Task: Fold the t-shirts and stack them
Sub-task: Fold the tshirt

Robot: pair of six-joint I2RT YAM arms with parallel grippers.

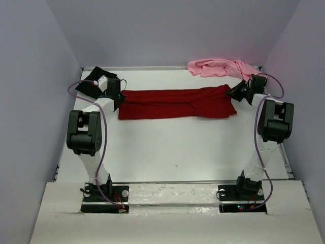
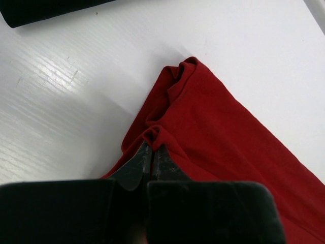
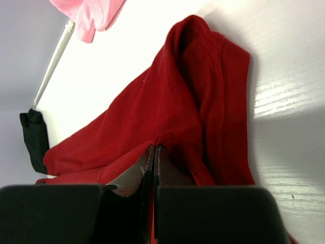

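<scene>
Our left gripper (image 2: 151, 148) and right gripper (image 3: 154, 148) each pinch one end of the soft dark red cloth t-shirt (image 1: 175, 104), which lies left to right across the far white worktop (image 1: 177, 152). It is limp and light, so corners probably hold best.

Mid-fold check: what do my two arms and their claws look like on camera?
Both the left arm and right arm have white tubular links with boxy black joint housings, on black base plates. A lavender cable loops along each. The left claw and right claw have dark, tapered, scuffed fingers on a black blocky body.
</scene>
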